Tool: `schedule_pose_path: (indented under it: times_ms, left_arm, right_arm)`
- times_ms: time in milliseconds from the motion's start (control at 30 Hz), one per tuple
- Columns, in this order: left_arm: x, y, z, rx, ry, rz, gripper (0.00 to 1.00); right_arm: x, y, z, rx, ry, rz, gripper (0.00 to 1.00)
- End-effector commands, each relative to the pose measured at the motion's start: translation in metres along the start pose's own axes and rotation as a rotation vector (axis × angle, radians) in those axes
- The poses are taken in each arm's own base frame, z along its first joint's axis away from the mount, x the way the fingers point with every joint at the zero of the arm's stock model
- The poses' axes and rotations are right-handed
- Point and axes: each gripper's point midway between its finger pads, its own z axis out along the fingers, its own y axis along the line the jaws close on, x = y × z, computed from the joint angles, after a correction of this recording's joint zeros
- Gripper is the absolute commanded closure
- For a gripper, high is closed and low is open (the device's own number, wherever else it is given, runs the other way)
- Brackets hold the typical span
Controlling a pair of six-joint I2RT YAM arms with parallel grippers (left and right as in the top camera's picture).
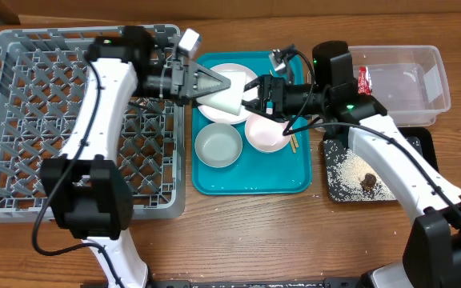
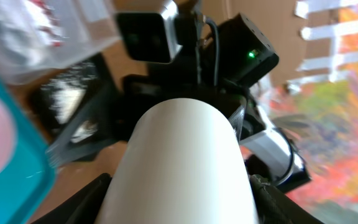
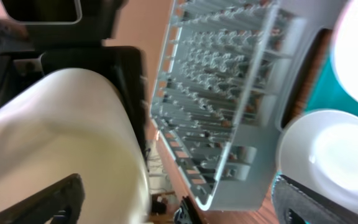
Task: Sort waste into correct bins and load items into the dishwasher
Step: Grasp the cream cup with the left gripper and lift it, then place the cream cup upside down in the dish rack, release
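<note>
At the near right corner of the teal serving tray (image 1: pixel 250 180), the shallow black tray (image 1: pixel 422 142) holds a loose scatter of rice-like grains (image 1: pixel 344 172) and a small brown lump (image 1: pixel 368 181), so that part of the waste looks sorted. On the teal tray's near half sit a smooth, round pale-blue bowl (image 1: pixel 218 146) and, right of it, a glossy white bowl (image 1: pixel 266 134) with a faint pink cast. The wooden chopsticks (image 1: pixel 293 144) poke out at that bowl's right edge. Above the tray's middle, a plain matte white cup (image 1: pixel 225 102) lies on its side in the air. The left gripper (image 1: pixel 218 90) has its dark fingers (image 2: pixel 86 199) closed against the cup's curved wall. The right gripper (image 1: pixel 256 94) faces the cup's mouth with its jaws spread wide, and I cannot tell whether either finger touches the rim. At the tray's far end lies the flat white plate (image 1: pixel 234 74). Beyond the tray's far right corner, the clear plastic tub (image 1: pixel 434 80) holds the shiny red wrapper (image 1: pixel 363 80); whether crumpled paper lies with it I cannot tell. Left of the tray, the grey dish rack (image 1: pixel 22 120), with its lattice floor and slotted walls, shows no dishes. By my reading the waste is mostly done and the loading has barely started: cup, bowls, plate and chopsticks all remain to go in.
</note>
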Motion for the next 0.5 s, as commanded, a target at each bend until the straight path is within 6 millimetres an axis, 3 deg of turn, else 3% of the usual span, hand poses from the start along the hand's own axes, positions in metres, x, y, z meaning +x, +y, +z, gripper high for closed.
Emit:
schedule_pose_path:
  times_ms: [0, 167, 300, 367, 467]
  left_arm:
    - [-0.009, 0.016, -0.045, -0.264, -0.045, 0.009, 0.82]
    - [-0.010, 0.030, -0.114, -0.725, -0.136, -0.065, 0.81]
    - [0.008, 0.030, -0.179, -1.181, -0.274, -0.205, 0.77]
    - [0.020, 0.025, -0.195, -1.305, -0.320, -0.268, 0.76]
    - [0.044, 0.020, -0.199, -1.400, -0.306, -0.357, 0.77]
  right_arm:
    - [-0.014, -0.021, -0.016, 0.059, -0.047, -0.004, 0.00]
    - [-0.004, -0.038, -0.025, 0.104, -0.014, -0.018, 0.00]
    - [0.006, -0.057, -0.028, 0.204, -0.001, 0.007, 0.00]
    - [0.010, -0.073, -0.032, 0.289, -0.003, 0.037, 0.01]
    - [0.019, -0.097, -0.041, 0.426, 0.001, 0.069, 0.00]
